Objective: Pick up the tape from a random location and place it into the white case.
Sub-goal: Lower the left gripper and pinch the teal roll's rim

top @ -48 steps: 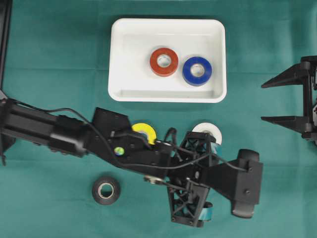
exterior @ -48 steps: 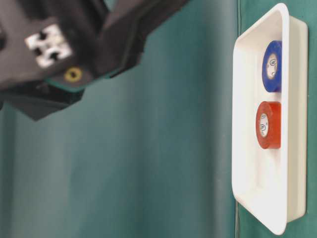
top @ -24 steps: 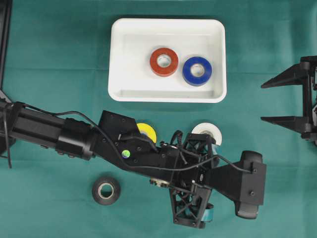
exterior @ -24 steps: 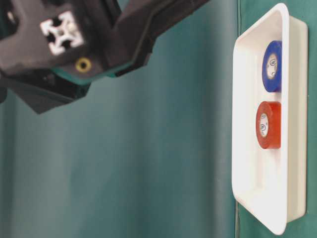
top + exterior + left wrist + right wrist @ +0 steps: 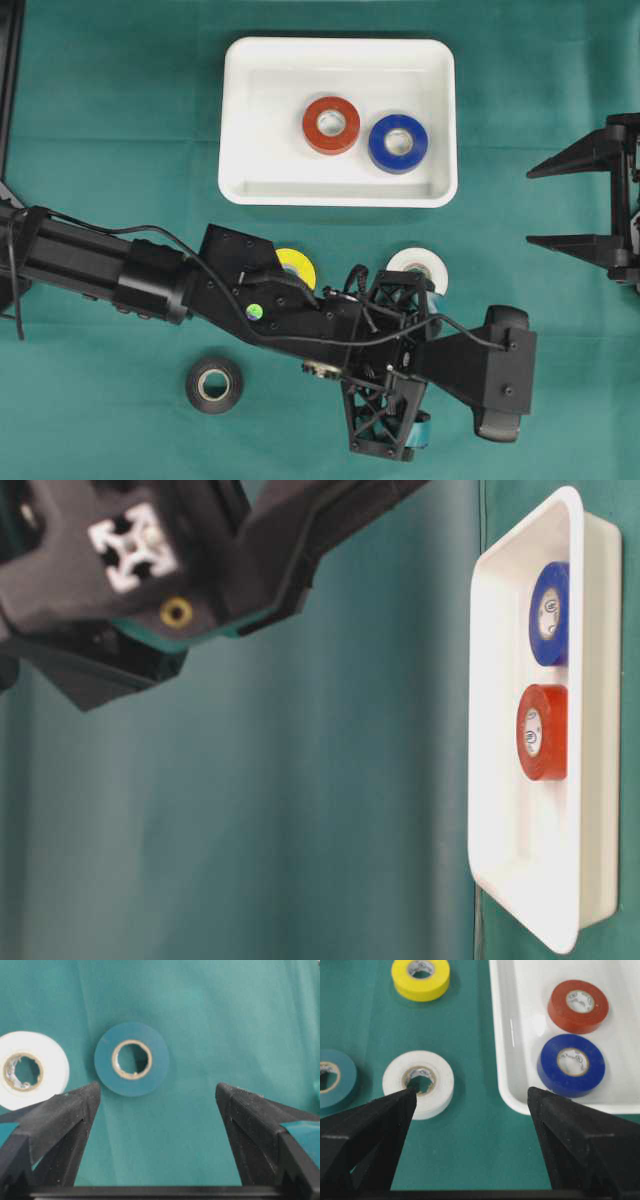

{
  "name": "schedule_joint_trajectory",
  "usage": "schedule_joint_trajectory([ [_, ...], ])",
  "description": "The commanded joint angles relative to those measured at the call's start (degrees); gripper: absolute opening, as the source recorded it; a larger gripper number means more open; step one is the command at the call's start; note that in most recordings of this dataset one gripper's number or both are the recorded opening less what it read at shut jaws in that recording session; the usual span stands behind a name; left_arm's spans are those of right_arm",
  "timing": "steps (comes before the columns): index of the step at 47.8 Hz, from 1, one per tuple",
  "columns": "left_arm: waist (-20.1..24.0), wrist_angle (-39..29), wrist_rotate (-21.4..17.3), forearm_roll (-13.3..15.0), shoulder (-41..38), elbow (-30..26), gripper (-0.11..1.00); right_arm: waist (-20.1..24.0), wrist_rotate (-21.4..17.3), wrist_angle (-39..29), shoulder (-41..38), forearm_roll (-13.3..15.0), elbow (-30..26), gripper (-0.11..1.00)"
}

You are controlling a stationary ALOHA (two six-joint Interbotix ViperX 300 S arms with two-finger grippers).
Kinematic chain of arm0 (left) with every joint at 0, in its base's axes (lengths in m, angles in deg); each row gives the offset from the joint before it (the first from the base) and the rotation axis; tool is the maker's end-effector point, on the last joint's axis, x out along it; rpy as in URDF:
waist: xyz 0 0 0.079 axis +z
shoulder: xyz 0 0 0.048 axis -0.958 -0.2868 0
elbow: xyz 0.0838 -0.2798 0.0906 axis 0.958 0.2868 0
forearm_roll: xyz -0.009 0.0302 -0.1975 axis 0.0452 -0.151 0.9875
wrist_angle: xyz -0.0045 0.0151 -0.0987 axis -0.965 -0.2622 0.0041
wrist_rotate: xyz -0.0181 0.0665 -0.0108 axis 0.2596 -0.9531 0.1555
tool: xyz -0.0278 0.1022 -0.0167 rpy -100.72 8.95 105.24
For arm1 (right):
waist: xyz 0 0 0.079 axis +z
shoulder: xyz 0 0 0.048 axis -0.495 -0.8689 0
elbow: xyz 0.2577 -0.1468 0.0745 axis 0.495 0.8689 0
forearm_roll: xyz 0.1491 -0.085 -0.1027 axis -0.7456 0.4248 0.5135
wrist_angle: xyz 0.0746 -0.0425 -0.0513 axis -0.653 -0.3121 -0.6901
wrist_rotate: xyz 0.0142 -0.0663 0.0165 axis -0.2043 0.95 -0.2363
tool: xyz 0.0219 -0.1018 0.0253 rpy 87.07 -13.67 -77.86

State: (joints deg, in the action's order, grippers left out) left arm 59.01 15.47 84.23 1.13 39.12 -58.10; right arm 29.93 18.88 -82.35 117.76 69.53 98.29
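Teal cloth from overhead shows my left gripper (image 5: 395, 365) spread wide below the white case (image 5: 440, 120), which already holds the red roll (image 5: 331, 124) and blue roll (image 5: 397, 142). From its wrist view the teal tape roll (image 5: 131, 1059) lies flat ahead of the jaws and left of centre, so I should shift left, then descend. My right gripper (image 5: 470, 1105) hangs open, beside the white roll (image 5: 418, 1083).

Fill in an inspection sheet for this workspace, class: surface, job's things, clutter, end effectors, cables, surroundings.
Surface: green cloth.
Job's things: white case holds red tape and blue tape; yellow tape, white tape, black tape and teal tape lie on the cloth.
Clutter: nothing seen.
End effectors: left end effector open, above the teal tape; right end effector open, empty.
Cables: black cable along the left arm.
Surroundings: nothing seen.
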Motion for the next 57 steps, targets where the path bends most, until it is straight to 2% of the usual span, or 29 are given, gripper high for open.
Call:
schedule_joint_trajectory([
  [1,-0.26,0.35,0.09,-0.18,1.23,-0.44,0.97,-0.09,0.09,0.26,-0.35,0.09,-1.58,0.88],
  [12,-0.26,1.32,0.18,-0.18,1.23,0.88,0.97,-0.09,0.09,0.26,-0.35,0.18,-1.58,0.88],
  [30,-0.62,6.68,1.41,-0.09,0.18,6.68,0.97,-0.09,0.0,0.26,-0.44,0.44,-1.49,0.88],
  [57,-1.58,11.78,0.97,-0.09,-7.12,5.36,0.97,-0.09,0.09,0.44,-1.32,0.44,-1.32,0.88],
])
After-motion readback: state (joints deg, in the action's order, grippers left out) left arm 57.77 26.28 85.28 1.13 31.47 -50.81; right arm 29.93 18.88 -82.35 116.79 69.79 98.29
